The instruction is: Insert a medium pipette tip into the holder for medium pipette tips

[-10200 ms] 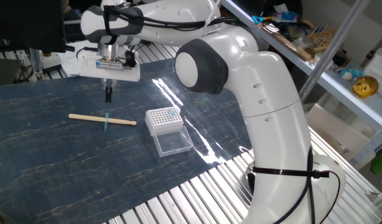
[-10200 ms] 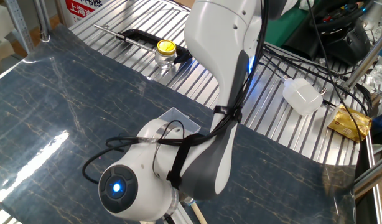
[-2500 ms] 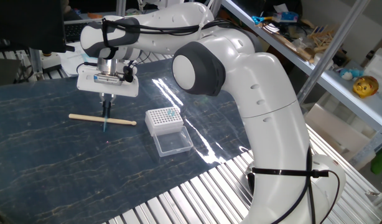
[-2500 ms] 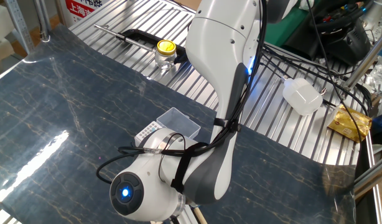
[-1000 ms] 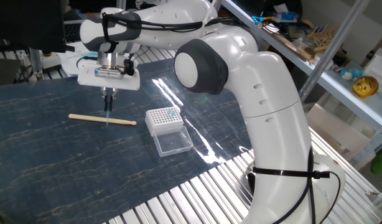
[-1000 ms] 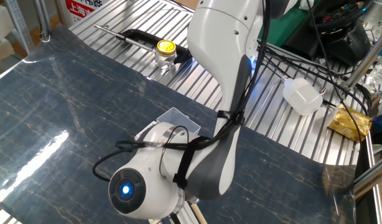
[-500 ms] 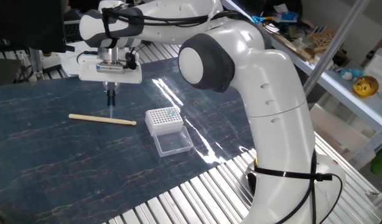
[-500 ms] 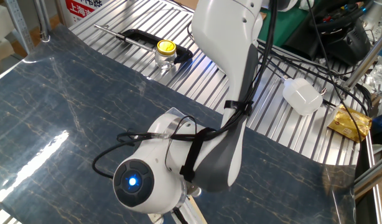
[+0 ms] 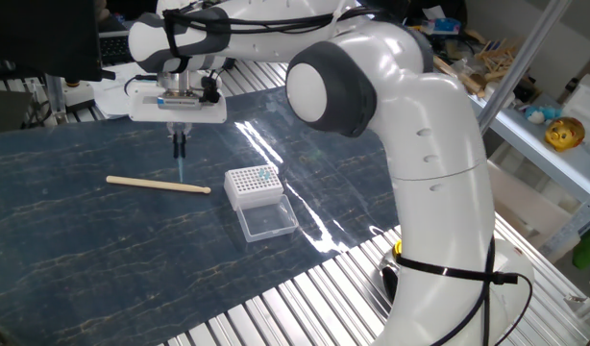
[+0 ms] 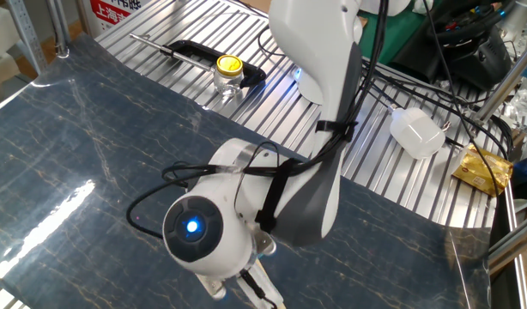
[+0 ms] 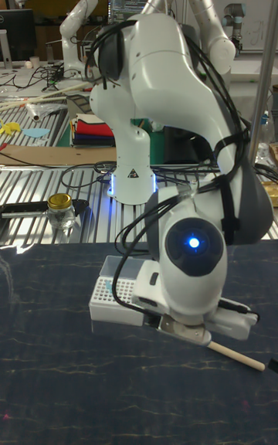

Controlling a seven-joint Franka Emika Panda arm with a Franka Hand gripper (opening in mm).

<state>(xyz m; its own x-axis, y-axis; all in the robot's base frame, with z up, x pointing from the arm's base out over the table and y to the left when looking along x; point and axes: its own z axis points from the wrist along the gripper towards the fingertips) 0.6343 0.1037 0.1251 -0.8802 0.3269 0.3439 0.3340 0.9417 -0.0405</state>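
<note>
Jaws pinched shut on the medium pipette tip (image 9: 181,165), which hangs point-down, clear of the tabletop (image 9: 74,250), upper left of frame. Vertical hold suits a straight drop into the holder (image 9: 254,185), lid open, right of the wooden stick (image 9: 158,184).

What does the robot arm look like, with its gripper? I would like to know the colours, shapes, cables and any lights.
The arm has glossy white rounded shells with dark grey joint caps. Black cables run along it, held by a black strap near the base. A round blue light glows on one joint in the tall fixed view. The gripper has a flat white rectangular body with thin dark fingers.
</note>
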